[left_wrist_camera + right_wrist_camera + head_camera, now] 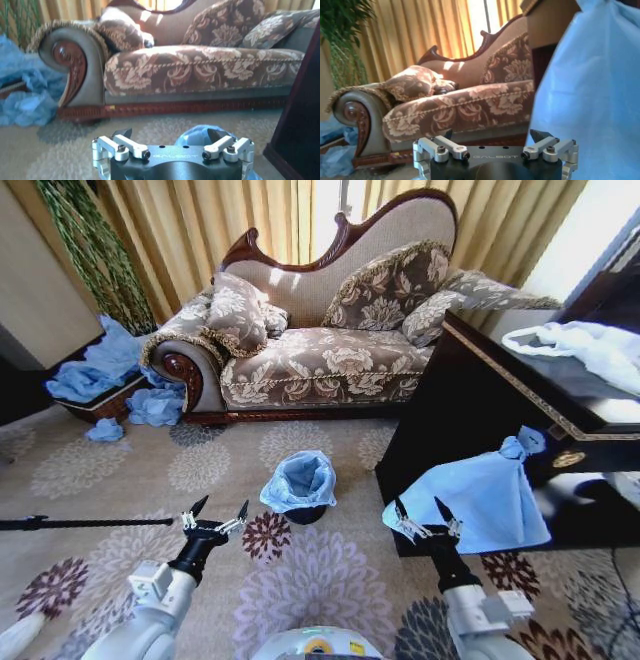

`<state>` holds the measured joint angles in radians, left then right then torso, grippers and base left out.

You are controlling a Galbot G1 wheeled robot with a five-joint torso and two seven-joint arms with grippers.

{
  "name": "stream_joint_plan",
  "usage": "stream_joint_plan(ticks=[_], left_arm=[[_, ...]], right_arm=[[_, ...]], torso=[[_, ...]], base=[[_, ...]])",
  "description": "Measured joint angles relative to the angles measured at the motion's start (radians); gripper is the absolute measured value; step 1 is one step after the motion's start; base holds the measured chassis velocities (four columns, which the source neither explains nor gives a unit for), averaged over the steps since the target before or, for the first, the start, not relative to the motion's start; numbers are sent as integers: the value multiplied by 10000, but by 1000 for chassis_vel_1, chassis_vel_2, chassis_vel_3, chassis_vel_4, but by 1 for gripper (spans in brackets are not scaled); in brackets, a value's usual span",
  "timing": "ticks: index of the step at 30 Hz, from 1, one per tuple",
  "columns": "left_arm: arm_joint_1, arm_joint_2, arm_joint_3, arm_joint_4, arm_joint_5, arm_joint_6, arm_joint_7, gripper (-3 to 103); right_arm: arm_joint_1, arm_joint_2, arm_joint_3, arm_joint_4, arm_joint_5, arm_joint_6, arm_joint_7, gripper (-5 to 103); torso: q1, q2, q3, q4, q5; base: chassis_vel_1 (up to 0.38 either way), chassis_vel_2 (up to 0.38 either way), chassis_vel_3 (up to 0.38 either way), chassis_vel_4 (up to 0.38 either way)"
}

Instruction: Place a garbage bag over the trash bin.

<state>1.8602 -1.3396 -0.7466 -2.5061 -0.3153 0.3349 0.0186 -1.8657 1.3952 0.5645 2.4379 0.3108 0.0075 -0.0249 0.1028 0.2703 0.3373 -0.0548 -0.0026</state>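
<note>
The light-blue garbage bag [299,480] sits open-mouthed over the top of the small black trash bin [305,516] on the patterned carpet in front of the sofa. Only the bin's lower part shows under the wrinkled plastic. My left gripper [215,512] hovers open a little left of the bin and nearer to me, holding nothing. In the left wrist view, the left gripper [170,134] has the garbage bag [199,132] just beyond its fingers. My right gripper [423,516] is open to the right of the bin, close to a larger knotted blue bag [487,495]. The right gripper [492,135] is empty.
A dark cabinet [470,395] stands at the right with a white plastic bag [590,348] on top; the knotted blue bag [590,93] leans against its front. The floral sofa [320,360] is behind the bin. Loose blue bags [110,375] pile at the left. A black rod [80,523] lies on the floor.
</note>
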Motion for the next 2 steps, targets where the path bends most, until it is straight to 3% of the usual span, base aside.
stream_joint_plan(ticks=[2], left_arm=[[5, -5, -23, 0, -51, 77, -58, 100]], right_arm=[[-44, 65, -121, 126, -102, 10, 51, 100]], torso=[[0, 0, 0, -2, 0]], base=[[0, 0, 0, 0]])
